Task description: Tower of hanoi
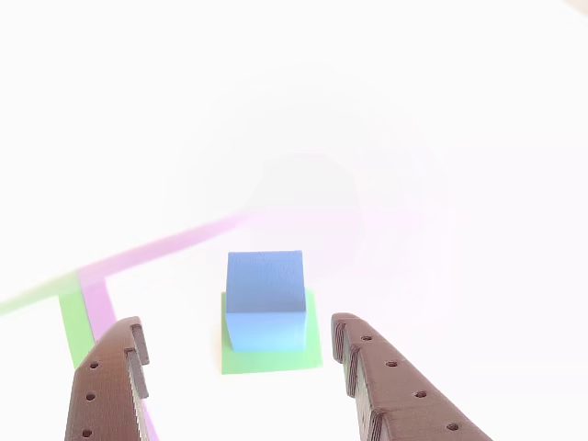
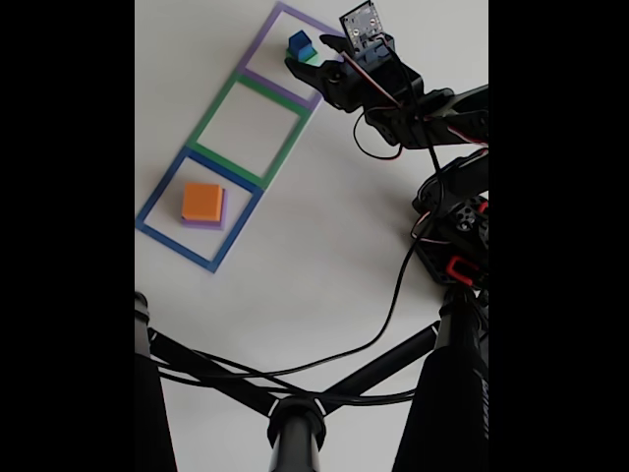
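Blue foam made up the smallest cube, which sat on a thin green slab low in the middle of the other view. In the fixed view that pair lay inside the purple square outline at the top of the frame. The jaws stood open on either side of the cube, not touching it, with a clear gap on each flank.

Further down the fixed view, the orange block rested on the purple slab inside the blue square outline at left of centre. The green square outline between the two held nothing. All of it lay on a white tabletop.

Judging by this layout, the tower was split across the two end squares, so the job looked midway. The blue cube seemed the next piece to lift, and several transfers probably remained before one graded stack stood in a single square.
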